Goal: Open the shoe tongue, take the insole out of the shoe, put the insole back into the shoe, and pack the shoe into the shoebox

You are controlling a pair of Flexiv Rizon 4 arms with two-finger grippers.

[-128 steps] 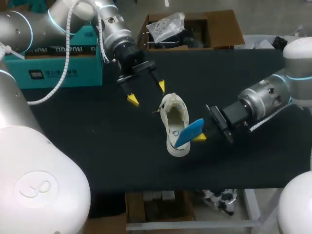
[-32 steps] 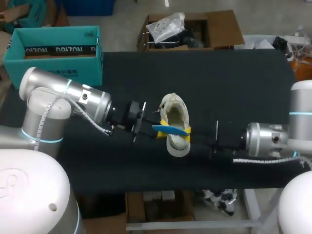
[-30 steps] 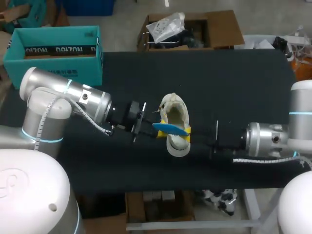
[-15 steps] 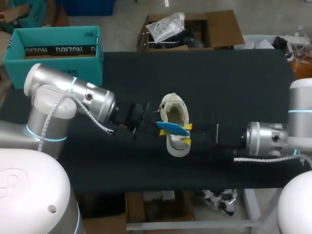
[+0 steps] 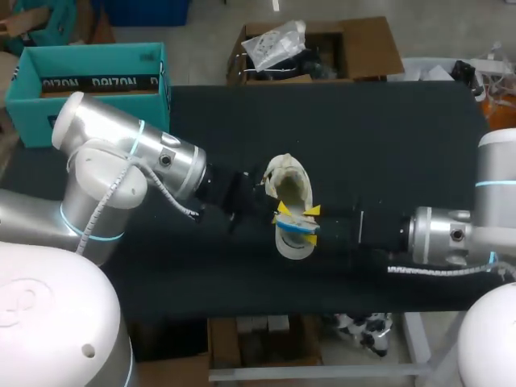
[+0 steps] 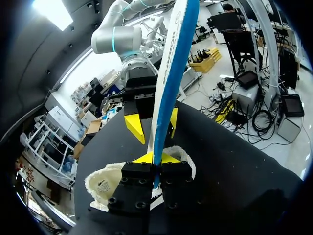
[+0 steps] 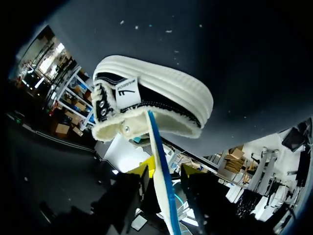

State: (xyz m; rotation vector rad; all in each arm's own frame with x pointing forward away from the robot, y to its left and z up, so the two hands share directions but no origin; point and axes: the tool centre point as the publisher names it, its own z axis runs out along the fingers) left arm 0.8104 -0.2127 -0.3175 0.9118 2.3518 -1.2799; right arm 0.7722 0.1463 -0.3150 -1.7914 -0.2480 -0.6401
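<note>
I am seeing overhead light falling on the dark table (image 5: 403, 137), which is swallowing shadows; the pale shoe (image 5: 291, 184) is reading bright, glare is blooming on my left arm (image 5: 113, 145), and the wrist views are bowing edgeward.

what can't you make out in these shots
Head view: front half of the white fleece-lined shoe and how deep the blue foam insole sits, under the left gripper and right gripper.
Left wrist view: the insole's lower end, behind the left gripper's jaws.
Head view: near side of the teal cardboard shoebox, behind the left arm.
</note>
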